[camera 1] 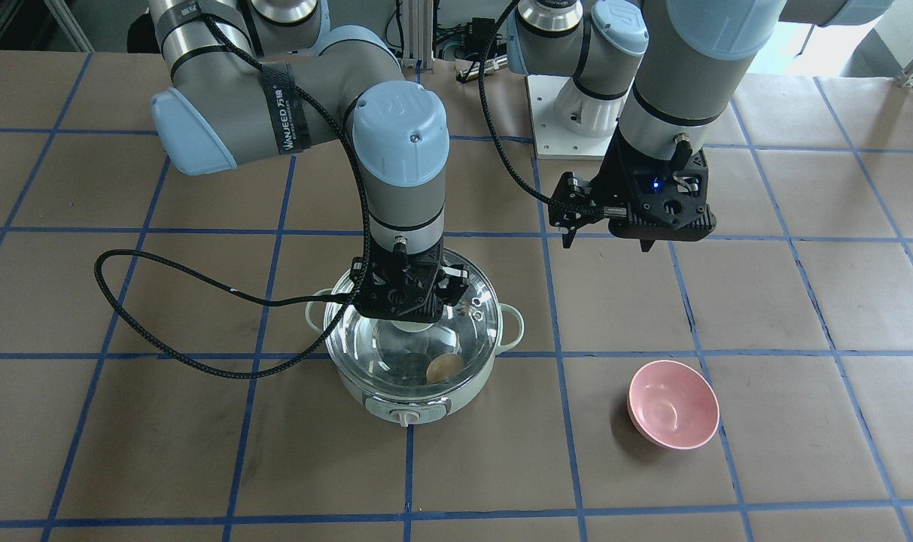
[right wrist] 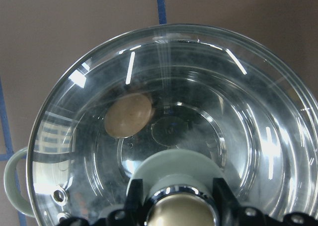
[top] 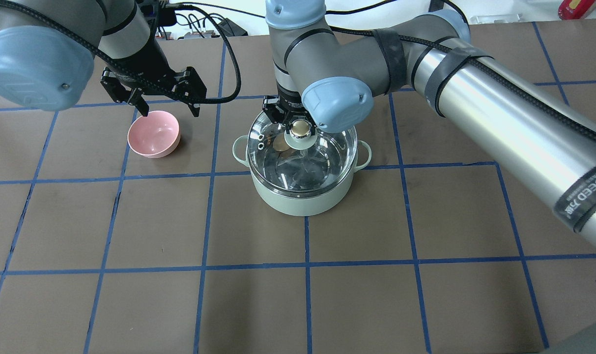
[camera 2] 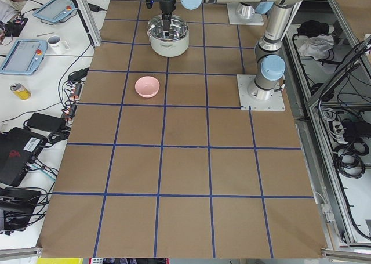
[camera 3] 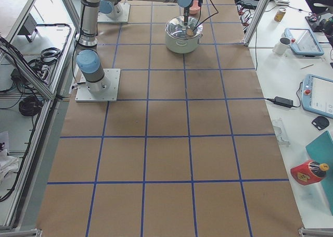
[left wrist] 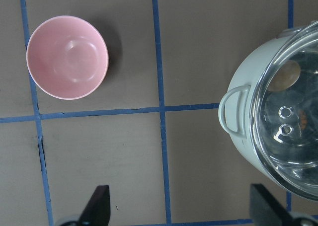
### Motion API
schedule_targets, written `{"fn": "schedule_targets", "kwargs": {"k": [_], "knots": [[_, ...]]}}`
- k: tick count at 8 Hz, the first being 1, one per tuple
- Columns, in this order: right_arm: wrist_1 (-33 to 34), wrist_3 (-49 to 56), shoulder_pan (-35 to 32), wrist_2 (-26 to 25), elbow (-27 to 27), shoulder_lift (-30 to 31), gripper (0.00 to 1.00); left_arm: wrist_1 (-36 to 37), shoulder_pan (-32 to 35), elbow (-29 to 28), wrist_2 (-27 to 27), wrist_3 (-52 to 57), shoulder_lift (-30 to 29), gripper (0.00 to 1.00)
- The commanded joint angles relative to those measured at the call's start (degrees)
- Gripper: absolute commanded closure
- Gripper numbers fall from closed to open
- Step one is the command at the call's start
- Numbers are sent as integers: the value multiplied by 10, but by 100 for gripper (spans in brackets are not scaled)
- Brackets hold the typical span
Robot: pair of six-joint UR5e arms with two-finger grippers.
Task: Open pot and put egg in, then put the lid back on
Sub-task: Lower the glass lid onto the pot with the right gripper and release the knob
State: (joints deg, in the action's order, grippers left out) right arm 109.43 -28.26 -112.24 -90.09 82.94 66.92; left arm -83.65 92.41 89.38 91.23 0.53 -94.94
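The lid (top: 322, 160) sits on the pot (top: 302, 199), egg (right wrist: 128, 115) inside.
Far left, the left end effector (top: 168, 105) hangs, fingers apart, near the bowl (top: 154, 133); at centre the right end effector (right wrist: 178, 206) is clamped on the lid's knob (top: 300, 128).

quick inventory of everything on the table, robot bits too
pot: one, pale mint green with steel inside, near the middle of the table, lid on it
lid: one, clear glass with a pale green centre and beige-gold knob, sitting on the pot
egg: one, tan-brown, inside the pot, seen through the glass
bowl: one, pink, empty, on the robot's left of the pot and apart from it
table: one, brown with a blue tape grid
left tool: one, black, open, raised beside the bowl, holding nothing
right tool: one, black, over the pot, fingers closed around the lid's knob
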Motion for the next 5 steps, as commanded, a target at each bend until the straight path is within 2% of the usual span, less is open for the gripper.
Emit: {"fn": "schedule_targets", "kwargs": {"k": [1, 5], "knots": [[-4, 0, 0, 3, 0, 0, 71, 2, 0, 0, -1, 0, -2, 0], [-11, 0, 0, 3, -2, 2, 70, 4, 0, 0, -1, 0, -3, 0]]}}
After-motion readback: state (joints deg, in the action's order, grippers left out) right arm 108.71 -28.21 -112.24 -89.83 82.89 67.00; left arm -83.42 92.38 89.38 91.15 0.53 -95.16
